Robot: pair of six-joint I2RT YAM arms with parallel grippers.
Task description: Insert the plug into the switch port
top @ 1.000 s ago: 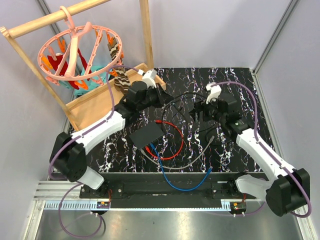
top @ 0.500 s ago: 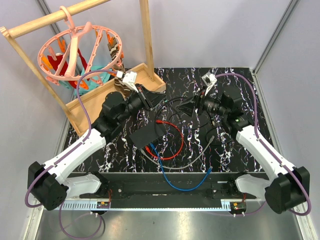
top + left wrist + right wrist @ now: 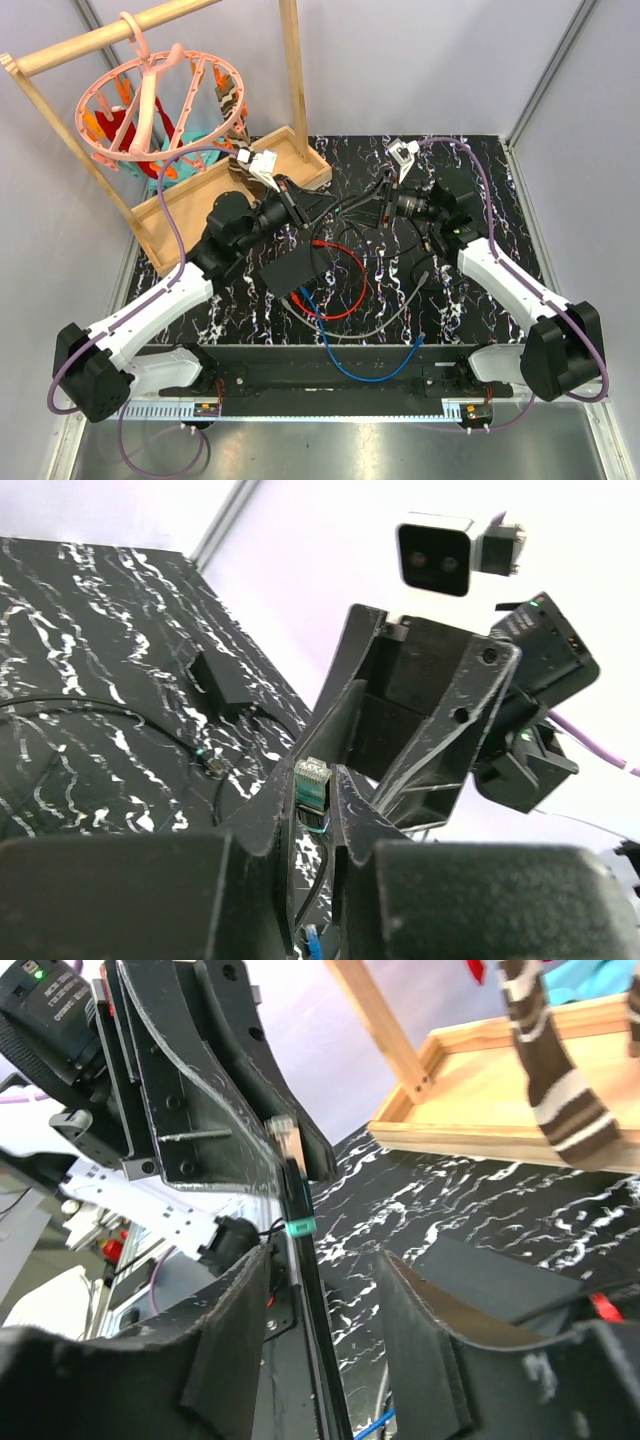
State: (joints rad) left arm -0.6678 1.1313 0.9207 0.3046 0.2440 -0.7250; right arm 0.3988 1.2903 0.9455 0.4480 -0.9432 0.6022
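Note:
The plug (image 3: 312,782) is a clear connector on a thin black cable (image 3: 305,1260) with a teal band. My left gripper (image 3: 318,203) is shut on it and holds it above the table. My right gripper (image 3: 368,205) faces the left one, almost tip to tip. Its jaws stand open around the cable just below the plug (image 3: 285,1142), and the cable runs close to one pad without clear contact. The flat black switch box (image 3: 293,270) lies on the marbled table below both grippers. Its port edge faces the arms' bases, and I cannot make out the port itself.
Red (image 3: 345,262), blue (image 3: 360,372) and grey (image 3: 395,312) cables loop out from the switch's near edge. A chunky black adapter block (image 3: 222,675) lies on the table to the right. A wooden tray (image 3: 200,205) and a pink peg hanger (image 3: 150,105) stand at the back left.
The left arm has swung its elbow outwards and holds the plug near the centre. The right gripper has turned to meet it, and its jaws have narrowed round the cable.

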